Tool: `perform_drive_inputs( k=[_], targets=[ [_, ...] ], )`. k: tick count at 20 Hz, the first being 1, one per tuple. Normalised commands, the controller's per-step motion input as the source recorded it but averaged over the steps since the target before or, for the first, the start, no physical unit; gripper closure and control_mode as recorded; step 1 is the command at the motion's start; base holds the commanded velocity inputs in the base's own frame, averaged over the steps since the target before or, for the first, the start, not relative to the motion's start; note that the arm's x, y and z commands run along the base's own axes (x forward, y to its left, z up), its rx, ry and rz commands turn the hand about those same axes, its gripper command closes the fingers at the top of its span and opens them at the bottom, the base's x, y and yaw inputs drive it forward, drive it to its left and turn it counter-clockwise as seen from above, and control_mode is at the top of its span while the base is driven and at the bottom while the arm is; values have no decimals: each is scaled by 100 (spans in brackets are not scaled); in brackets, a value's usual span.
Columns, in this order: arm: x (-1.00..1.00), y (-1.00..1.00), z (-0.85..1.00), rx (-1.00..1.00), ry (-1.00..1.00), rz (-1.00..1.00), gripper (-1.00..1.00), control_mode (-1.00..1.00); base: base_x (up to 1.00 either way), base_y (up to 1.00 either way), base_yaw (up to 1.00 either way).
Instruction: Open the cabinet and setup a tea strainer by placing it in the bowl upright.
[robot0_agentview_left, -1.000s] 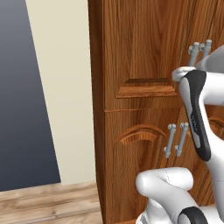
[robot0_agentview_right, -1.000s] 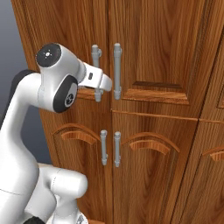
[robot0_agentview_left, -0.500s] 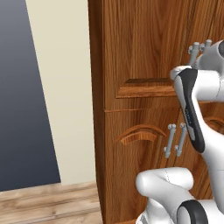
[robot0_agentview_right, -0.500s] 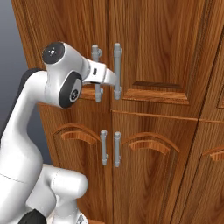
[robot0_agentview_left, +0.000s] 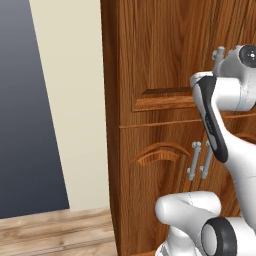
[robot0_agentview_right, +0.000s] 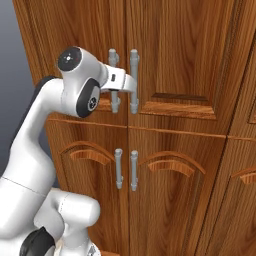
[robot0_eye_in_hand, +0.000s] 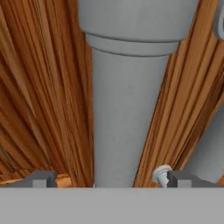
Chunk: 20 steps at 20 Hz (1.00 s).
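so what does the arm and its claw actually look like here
The arm is glossy white with rounded, tube-like links, and a dark band runs along one link in the left base view. Its round joint cap is dark grey with a small pale mark at the centre. The claw ends in two small grey finger tips. No cables show.

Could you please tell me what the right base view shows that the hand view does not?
The right base view takes in the arm reaching to the cabinet, both upper bar handles and the lower pair of handles. The hand view has the jaws either side of one grey bar handle, close up. Both share that handle and the door's wood grain.
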Motion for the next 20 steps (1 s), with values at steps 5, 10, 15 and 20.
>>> perform_drive_inputs(
  k=[5, 10, 15, 20],
  targets=[
    [4, 0, 0, 0, -4, 0, 100, -100, 0, 0, 0],
    [0, 0, 0, 0, -8, 0, 100, -100, 0, 0, 0],
    [-18, 0, 0, 0, -9, 0, 100, -100, 0, 0, 0],
    [-64, 4, 0, 0, -9, -5, 100, -100, 0, 0, 0]
  ],
)
